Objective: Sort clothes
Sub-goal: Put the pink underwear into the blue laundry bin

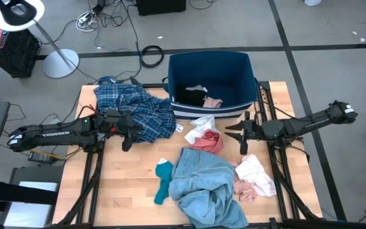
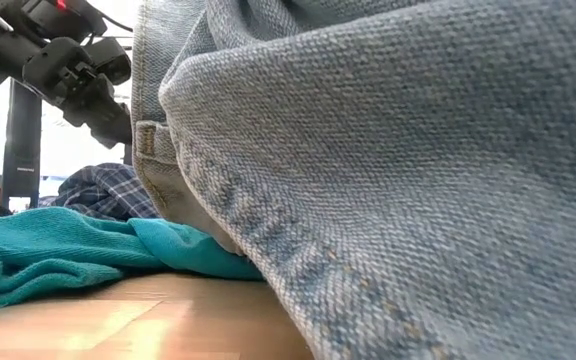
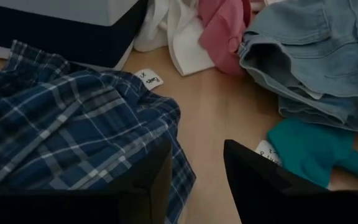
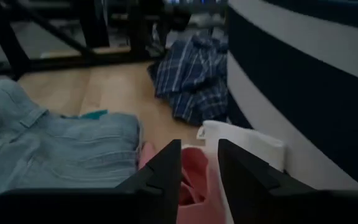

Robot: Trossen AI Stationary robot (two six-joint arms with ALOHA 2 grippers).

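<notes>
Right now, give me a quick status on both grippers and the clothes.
Left gripper open, empty, over blue-white plaid shirt. Right gripper open, empty, by pink garment. Dark-blue plastic bin holds a few pieces; nothing blocking.

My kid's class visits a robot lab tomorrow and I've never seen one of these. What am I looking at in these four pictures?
Two robot arms at a wooden table, sorting clothes. One picture looks down from above, one looks level across the tabletop, and two come from cameras on the arms' wrists. The left gripper hangs open beside a plaid shirt. The right gripper, its fingers apart, hangs over a pink item and holds nothing. Jeans, a teal sock and a blue bin with a few items are also there.
</notes>
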